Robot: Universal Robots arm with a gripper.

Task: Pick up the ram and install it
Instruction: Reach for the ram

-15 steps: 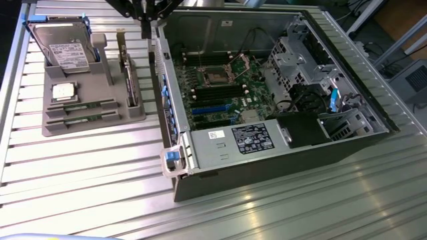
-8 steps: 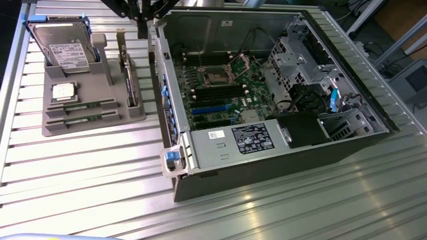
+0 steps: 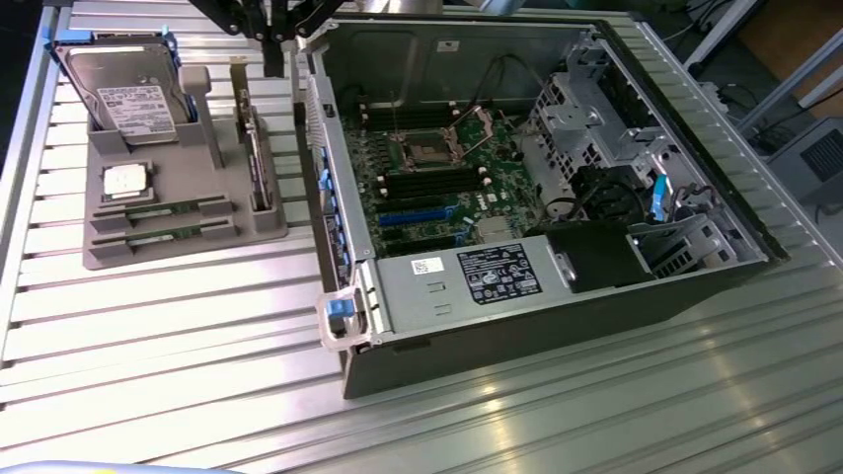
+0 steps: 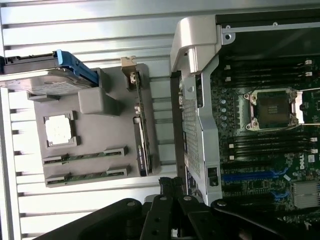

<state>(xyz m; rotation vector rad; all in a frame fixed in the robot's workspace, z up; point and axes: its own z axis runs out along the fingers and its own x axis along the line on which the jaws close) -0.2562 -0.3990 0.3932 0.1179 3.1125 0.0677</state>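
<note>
Pincer (image 3: pixel 272 65) is shut tight and holds nothing. It hangs up high, above the one o'clock corner of the gray tray (image 3: pixel 251 233), beside the open computer case (image 3: pixel 527 336). Two green ram sticks (image 3: pixel 165 210) lie side by side at the tray's six o'clock end, well apart from the pincer. On the table (image 3: pixel 197 346), the tray sits at nine o'clock from the case.

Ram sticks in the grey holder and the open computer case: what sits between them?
The dark expansion card, standing on edge in the grey holder between the ram sticks and the case; both views show it.
</note>
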